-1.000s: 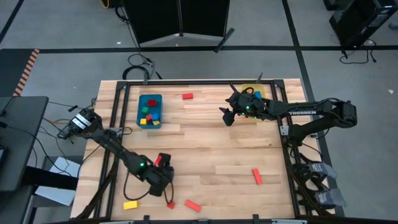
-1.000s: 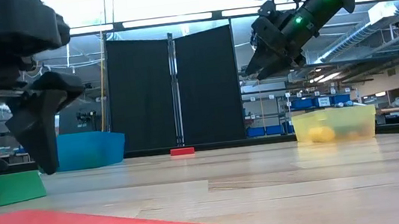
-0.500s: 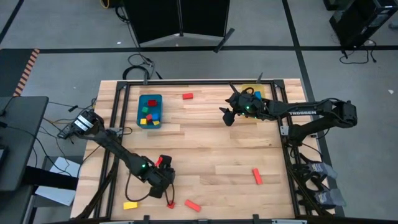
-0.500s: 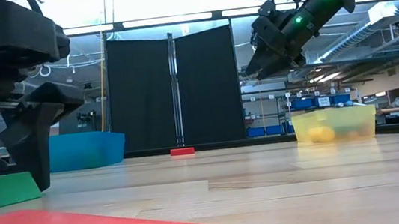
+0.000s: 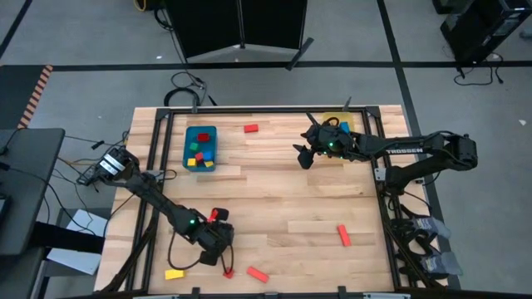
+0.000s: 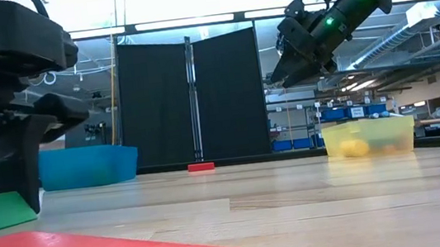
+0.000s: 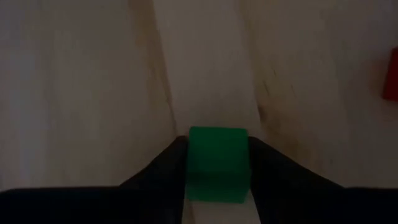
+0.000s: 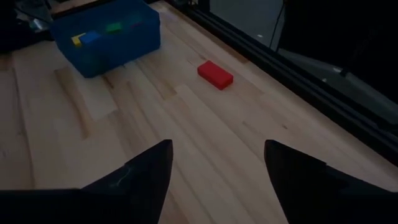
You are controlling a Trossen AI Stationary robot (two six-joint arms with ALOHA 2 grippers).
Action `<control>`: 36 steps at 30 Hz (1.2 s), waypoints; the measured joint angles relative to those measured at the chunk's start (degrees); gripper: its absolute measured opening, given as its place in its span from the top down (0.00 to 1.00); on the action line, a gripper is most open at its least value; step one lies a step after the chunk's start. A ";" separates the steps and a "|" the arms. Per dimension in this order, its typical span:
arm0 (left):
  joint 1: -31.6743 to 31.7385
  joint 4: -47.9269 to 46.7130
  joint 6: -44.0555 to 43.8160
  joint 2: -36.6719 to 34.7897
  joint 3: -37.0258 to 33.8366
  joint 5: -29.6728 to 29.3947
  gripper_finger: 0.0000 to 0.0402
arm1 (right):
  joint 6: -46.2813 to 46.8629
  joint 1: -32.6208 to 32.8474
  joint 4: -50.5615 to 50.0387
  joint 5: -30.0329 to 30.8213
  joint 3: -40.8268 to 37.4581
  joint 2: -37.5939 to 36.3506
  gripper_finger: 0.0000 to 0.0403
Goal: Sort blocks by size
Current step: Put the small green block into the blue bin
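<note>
High view: the left gripper (image 5: 223, 246) sits low over the table's near edge; the right gripper (image 5: 302, 154) waits raised, fingers apart. Low view: the green block (image 6: 3, 210) rests on the table (image 6: 312, 204). Left wrist view: the block lies between the fingers, apparently touching both. Step in hand: grasping. Next: clamp firmly, then lift.

My desk (image 5: 283, 199) is pale wood planking, smooth with a soft sheen; the green block (image 7: 217, 163) between my dark matt fingers (image 7: 163, 173) looks painted and matt; the yellow bin (image 6: 368, 136) is translucent plastic
</note>
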 joint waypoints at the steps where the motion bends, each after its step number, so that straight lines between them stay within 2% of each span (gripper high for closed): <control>1: 0.13 -0.15 -1.31 0.02 0.00 0.03 0.65 | 0.02 0.00 0.00 -0.02 0.00 0.00 0.34; 6: 1.04 -2.78 -4.12 -1.68 1.30 -1.70 0.65 | 0.20 0.44 0.46 -0.14 0.00 0.00 0.35; 8: 1.86 -5.17 -4.21 -4.22 1.93 -5.61 0.65 | 0.20 1.25 2.21 -1.71 0.00 0.00 0.35; 10: 2.93 -4.69 -5.03 -8.10 3.23 -9.63 0.65 | 0.11 2.31 5.07 -5.03 0.00 0.00 0.36; 13: 4.83 -9.29 -6.80 -15.03 2.93 -15.16 0.65 | -0.65 4.58 10.23 -10.75 -0.02 -0.01 0.36; 18: 11.11 -21.23 -16.46 -27.06 3.23 -25.35 0.65 | -4.07 10.63 17.32 -15.44 -0.01 -0.22 0.37; 21: 16.35 -31.62 -22.57 -31.08 2.95 -28.35 0.65 | -8.30 15.24 18.53 -15.45 -0.02 -0.22 0.37; 24: 22.19 -37.21 -25.06 -33.63 3.04 -30.00 0.65 | -11.43 19.84 18.07 -13.22 -0.02 -0.20 0.37; 32: 38.96 -35.92 -21.04 -34.43 -2.41 -30.04 0.65 | -12.54 28.99 18.29 -4.04 -0.02 -0.20 0.38; 34: 42.86 -33.92 -20.24 -34.43 -4.35 -30.25 0.61 | -12.00 30.47 18.18 -2.52 -0.02 -0.20 0.38; 36: 45.97 -31.69 -19.83 -34.43 -6.06 -30.51 0.53 | -11.68 31.60 18.19 -1.45 -0.02 -0.20 0.38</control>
